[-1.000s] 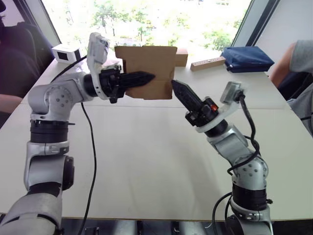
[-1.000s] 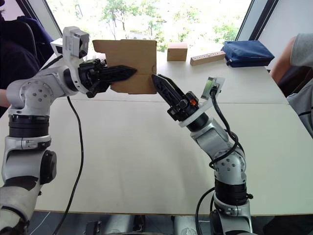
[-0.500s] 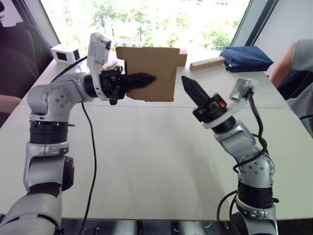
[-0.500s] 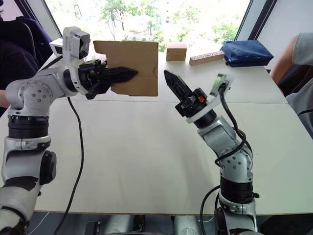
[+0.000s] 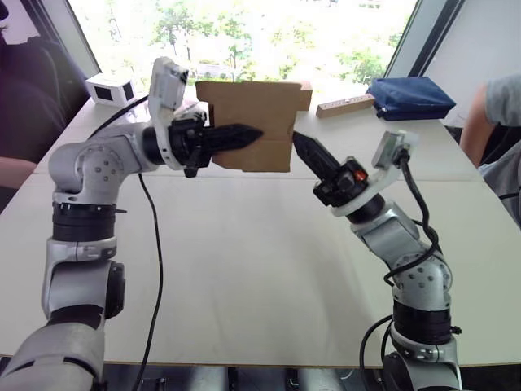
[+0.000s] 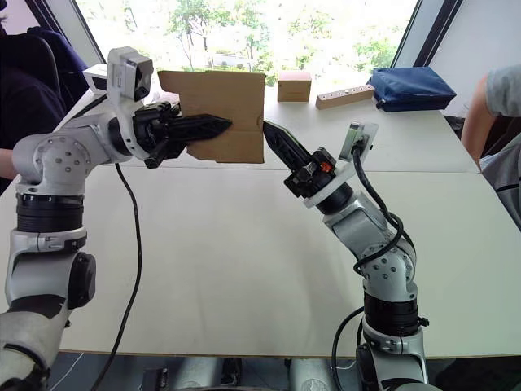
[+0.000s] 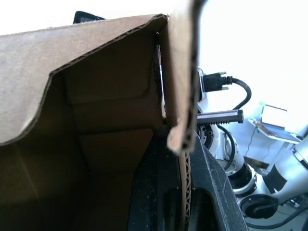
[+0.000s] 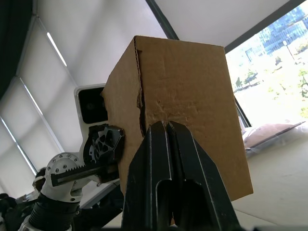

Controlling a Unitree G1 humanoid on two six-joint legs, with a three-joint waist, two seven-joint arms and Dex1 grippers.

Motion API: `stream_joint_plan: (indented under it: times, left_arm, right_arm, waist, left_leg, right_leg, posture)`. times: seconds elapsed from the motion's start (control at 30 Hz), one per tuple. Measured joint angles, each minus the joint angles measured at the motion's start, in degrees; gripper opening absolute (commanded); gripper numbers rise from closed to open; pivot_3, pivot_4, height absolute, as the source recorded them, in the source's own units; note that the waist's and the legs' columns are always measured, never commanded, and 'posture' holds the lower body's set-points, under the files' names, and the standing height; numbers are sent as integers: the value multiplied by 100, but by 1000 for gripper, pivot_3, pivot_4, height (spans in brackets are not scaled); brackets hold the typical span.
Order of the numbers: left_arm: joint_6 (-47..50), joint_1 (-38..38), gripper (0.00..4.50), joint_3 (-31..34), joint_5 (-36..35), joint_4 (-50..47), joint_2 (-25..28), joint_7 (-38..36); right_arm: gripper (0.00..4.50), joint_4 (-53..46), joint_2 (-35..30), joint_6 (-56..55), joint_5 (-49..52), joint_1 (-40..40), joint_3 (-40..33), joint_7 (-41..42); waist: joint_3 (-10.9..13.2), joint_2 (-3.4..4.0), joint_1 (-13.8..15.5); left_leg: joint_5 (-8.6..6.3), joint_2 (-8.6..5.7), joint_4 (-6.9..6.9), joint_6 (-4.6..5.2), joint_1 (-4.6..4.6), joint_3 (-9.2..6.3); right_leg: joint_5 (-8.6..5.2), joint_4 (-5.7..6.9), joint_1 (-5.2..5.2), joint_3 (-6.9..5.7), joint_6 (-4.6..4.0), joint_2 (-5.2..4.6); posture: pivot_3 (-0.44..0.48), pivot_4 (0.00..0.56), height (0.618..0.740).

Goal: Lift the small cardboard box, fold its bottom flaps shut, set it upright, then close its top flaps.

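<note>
Above the surface (image 5: 244,261), the left pincer (image 5: 244,134) is clamping the small cardboard box (image 5: 252,114) aloft, letting the right pincer (image 5: 298,142), fingers together, press its side.

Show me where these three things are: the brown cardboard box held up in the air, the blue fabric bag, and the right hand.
Small brown cardboard box (image 5: 256,110), left eye view, middle of its front face.
Blue fabric bag (image 5: 409,97), left eye view, middle of its top.
Right hand (image 6: 269,131), right eye view, the closed black fingertips beside the box.
</note>
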Motion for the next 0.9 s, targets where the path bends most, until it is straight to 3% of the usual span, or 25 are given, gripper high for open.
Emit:
stream_joint_plan:
  times: [0.4, 0.5, 0.6, 0.7, 0.73, 0.8, 0.9]
  left_arm:
    - [1, 35, 0, -76, 85, 1, 8, -104]
    - [-7, -56, 0, -419, 259, 6, 159, -256]
    - [-206, -420, 0, -1026, 813, -71, 615, -597]
    - [-751, -931, 0, -2098, 1827, -285, 918, -908]
    - [-925, -996, 0, -2494, 2220, -304, 904, -1006]
    - [-916, -1622, 0, -3890, 3256, -212, 898, -1289]
    - [-852, -1948, 0, -4565, 3793, -191, 686, -1517]
  right_arm:
    - [35, -6, -73, 114, -150, 25, -2, 23]
    - [35, -255, -536, 281, 28, 455, -209, 30]
    - [35, -488, -1401, 690, 376, 1250, -697, 143]
    - [35, -824, -2454, 1142, 587, 1972, -1022, 594]
    - [35, -983, -2588, 1241, 601, 2072, -1104, 787]
    - [35, -1221, -3483, 1381, 137, 2627, -1214, 1153]
    - [35, -1436, -3801, 1360, -206, 2736, -1263, 1237]
  waist:
    - [0, 0, 3]
    - [0, -1, 54]
    - [1, -2, 106]
    - [1, -1, 147]
    - [1, -3, 113]
    - [5, -2, 165]
    - [5, 1, 156]
  left_leg:
    - [0, 0, 0, 0, 0, 0]
    - [-1, -3, 0, 1, -7, -5]
    - [-5, -9, 1, 8, -12, 7]
    - [-14, -14, 0, 23, -4, 9]
    - [-13, -5, 1, 22, 2, 11]
    - [-10, -16, 5, 18, -2, 3]
    - [-11, -14, 8, 19, -8, 4]
  right_leg:
    - [0, 0, 0, 0, 0, 0]
    - [0, -9, 1, -5, 0, -2]
    - [0, -22, 1, 1, 0, -6]
    - [-2, -27, 8, 3, -3, -6]
    - [-10, -29, 10, 8, -16, 3]
    - [-15, -28, 10, 5, -23, 11]
    - [-16, -30, 5, 11, -22, 12]
  posture:
    - [0, 150, 740]
    - [0, 150, 740]
    - [0, 150, 740]
    - [0, 150, 740]
    - [0, 150, 740]
    - [0, 150, 740]
    - [0, 150, 740]
